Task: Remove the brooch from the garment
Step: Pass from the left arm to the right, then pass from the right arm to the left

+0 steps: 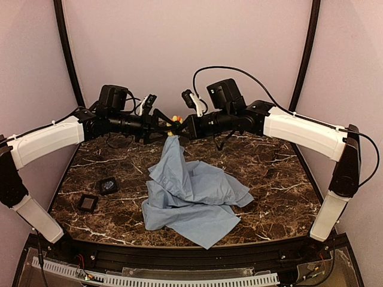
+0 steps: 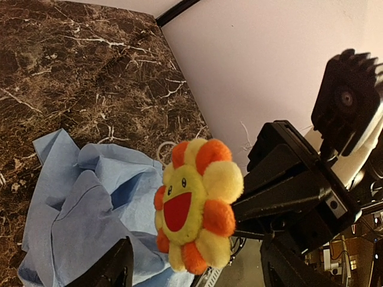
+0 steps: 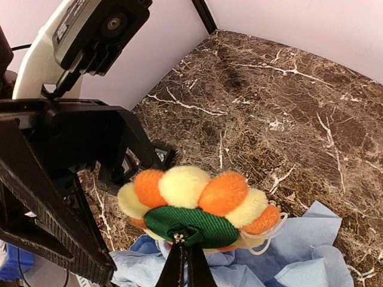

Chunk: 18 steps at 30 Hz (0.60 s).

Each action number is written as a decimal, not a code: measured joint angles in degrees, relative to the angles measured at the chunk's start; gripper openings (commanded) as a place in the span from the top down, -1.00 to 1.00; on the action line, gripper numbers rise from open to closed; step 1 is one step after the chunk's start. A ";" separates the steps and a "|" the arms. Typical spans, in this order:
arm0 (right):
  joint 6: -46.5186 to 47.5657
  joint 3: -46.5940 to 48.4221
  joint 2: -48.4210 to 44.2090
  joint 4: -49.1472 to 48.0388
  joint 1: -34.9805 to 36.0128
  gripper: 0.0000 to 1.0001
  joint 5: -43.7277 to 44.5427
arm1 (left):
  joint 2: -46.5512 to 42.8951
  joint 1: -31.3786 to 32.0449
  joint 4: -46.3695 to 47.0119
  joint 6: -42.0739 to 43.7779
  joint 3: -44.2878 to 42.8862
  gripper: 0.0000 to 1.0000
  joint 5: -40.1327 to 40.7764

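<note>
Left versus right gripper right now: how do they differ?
The right gripper is shut on the brooch's green back; the left gripper is open, gripping nothing. The right comes at the brooch from behind; the left faces its smiling front. Both hover above the table, meeting at the brooch, with the garment trailing down below.

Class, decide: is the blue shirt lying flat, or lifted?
Partly lifted: one end of the garment peaks up to the brooch, held in the right claw; the rest lies crumpled on the table.
</note>
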State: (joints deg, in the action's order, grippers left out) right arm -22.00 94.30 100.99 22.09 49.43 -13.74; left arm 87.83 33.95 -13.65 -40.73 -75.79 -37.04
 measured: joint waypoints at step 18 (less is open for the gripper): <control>-2.08 -0.07 -0.13 0.57 -3.19 1.00 -13.29 | 0.81 2.82 -2.19 8.83 -0.55 0.34 2.60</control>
State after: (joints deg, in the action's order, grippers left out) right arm -24.08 94.24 100.86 22.65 46.24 -27.03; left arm 88.64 36.77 -15.84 -31.90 -76.34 -34.44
